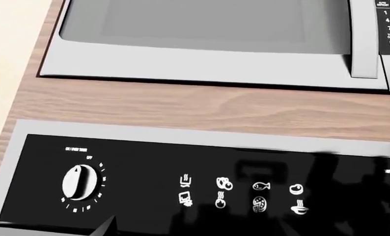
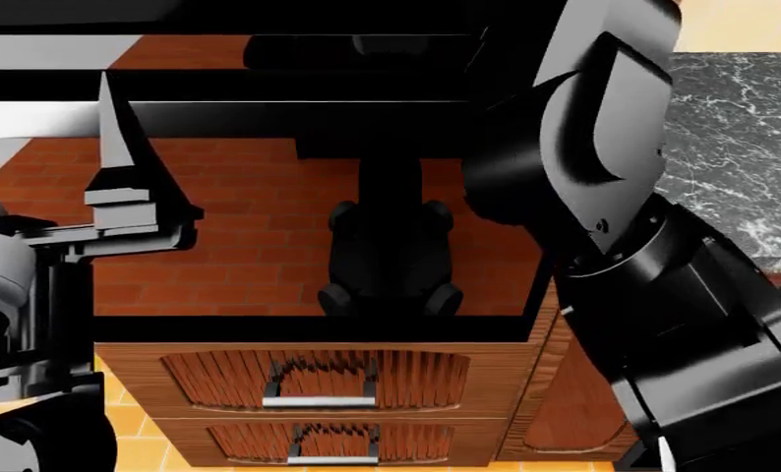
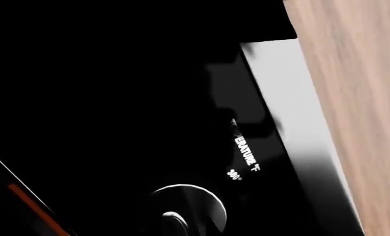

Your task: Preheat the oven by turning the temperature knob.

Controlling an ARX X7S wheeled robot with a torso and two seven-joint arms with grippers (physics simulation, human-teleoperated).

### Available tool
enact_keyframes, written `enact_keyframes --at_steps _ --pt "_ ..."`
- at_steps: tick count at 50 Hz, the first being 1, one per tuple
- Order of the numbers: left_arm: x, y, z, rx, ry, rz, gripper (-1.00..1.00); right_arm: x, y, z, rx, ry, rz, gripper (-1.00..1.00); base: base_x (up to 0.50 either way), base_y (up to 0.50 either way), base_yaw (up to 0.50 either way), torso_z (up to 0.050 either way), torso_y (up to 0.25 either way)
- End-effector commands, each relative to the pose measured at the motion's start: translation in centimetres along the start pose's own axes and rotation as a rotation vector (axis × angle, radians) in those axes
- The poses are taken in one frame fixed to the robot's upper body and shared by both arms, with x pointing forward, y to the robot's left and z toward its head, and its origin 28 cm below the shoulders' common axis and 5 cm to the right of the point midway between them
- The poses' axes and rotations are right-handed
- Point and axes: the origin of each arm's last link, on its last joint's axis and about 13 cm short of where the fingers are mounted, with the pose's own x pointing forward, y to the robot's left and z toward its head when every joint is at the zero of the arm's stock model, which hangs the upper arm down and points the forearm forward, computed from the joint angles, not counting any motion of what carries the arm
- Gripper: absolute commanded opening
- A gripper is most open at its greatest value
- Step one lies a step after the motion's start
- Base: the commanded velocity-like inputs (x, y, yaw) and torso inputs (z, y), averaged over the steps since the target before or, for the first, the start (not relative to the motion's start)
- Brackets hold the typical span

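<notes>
One temperature knob [image 3: 185,206] sat close to my right wrist camera on the oven [image 2: 299,226]; I couldn't tell either gripper's state.

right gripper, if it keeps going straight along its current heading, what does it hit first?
Most likely the temperature knob: the right wrist view faces the oven control panel, with the knob beside the "TEMPERATURE °F" label. Depth is unclear, and the gripper's fingers aren't visible.

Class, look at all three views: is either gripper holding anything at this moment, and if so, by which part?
It cannot be told. The right wrist view sits close to the temperature knob, but no jaws show touching it, and neither gripper's jaws are clearly visible.
</notes>
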Motion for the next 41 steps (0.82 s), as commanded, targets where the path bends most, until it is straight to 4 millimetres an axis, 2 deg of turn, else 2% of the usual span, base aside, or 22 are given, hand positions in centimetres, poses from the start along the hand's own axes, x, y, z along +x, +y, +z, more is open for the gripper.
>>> enact_keyframes --at_steps 1,10,41 --pt "0.0 0.1 0.0 0.000 -0.001 0.002 1.00 0.0 -0.3 0.4 0.055 0.018 -0.031 -1.00 0.01 0.00 0.00 0.000 0.000" --pt "-0.1 0.0 0.0 0.003 0.001 -0.003 1.00 0.0 -0.3 -0.7 0.147 0.031 -0.029 -1.00 0.00 0.00 0.00 0.000 -0.001" --pt "-0.1 -0.1 -0.1 0.007 0.007 -0.005 1.00 -0.5 -1.1 -1.5 0.343 -0.002 -0.003 -1.00 0.00 0.00 0.00 0.000 0.001"
